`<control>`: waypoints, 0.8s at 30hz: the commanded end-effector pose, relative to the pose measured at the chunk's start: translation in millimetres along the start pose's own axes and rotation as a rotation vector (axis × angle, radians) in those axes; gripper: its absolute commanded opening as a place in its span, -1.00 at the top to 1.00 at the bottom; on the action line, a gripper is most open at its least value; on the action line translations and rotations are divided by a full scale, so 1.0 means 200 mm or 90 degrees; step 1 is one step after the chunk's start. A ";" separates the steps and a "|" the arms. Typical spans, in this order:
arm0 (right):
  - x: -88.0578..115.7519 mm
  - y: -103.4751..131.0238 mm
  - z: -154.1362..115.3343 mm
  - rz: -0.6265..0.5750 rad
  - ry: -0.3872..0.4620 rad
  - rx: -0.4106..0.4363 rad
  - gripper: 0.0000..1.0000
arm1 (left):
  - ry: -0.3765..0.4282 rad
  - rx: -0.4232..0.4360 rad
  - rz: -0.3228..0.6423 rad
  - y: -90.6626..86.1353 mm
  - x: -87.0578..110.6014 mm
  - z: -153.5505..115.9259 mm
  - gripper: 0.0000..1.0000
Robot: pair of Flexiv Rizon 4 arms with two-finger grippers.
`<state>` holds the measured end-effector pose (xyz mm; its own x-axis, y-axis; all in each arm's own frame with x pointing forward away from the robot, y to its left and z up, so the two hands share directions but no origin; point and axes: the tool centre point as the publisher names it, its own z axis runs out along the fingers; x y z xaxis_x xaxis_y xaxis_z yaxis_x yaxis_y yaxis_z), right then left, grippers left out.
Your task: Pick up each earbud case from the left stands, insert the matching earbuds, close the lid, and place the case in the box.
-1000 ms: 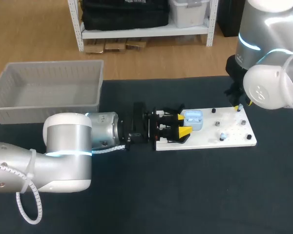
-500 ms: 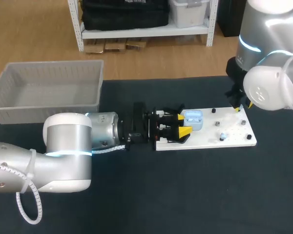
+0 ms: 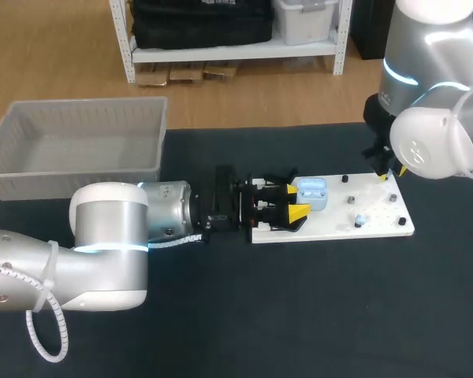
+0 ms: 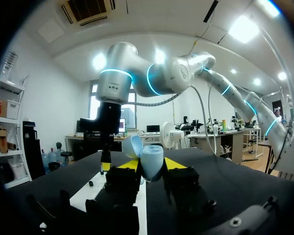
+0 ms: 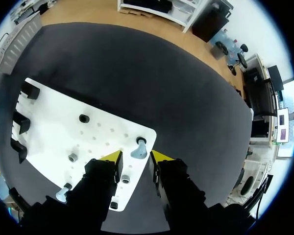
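At the left end of the flat white perforated board, the left gripper is clamped on the open-lidded pale blue plastic earbud case. The right gripper, fingers apart, hangs over the far right corner, with the small pale blue earbud directly between its tips.

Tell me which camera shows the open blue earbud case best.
The left wrist view: the earbud case sits close up, large, lid raised, between the tips of the left gripper. The head view shows it small, from above. The right wrist view shows only a bit of it, at the left edge.
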<state>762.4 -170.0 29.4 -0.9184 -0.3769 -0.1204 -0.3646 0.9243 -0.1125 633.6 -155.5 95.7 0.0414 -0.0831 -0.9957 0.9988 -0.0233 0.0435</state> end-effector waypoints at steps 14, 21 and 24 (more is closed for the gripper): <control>-0.01 0.00 0.00 0.002 0.003 0.004 1.00 | -0.001 -0.002 0.001 0.00 0.00 0.00 1.00; 0.00 -0.01 -0.02 0.004 0.001 0.008 1.00 | -0.001 -0.002 0.001 0.00 0.00 0.00 1.00; 0.01 -0.02 -0.04 0.005 -0.003 0.010 1.00 | -0.001 -0.002 0.001 0.00 0.00 0.00 1.00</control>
<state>764.8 -171.1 32.8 -0.9208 -0.3713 -0.1194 -0.3571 0.9257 -0.1246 633.6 -155.5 95.7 0.0414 -0.0831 -0.9957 0.9988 -0.0233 0.0435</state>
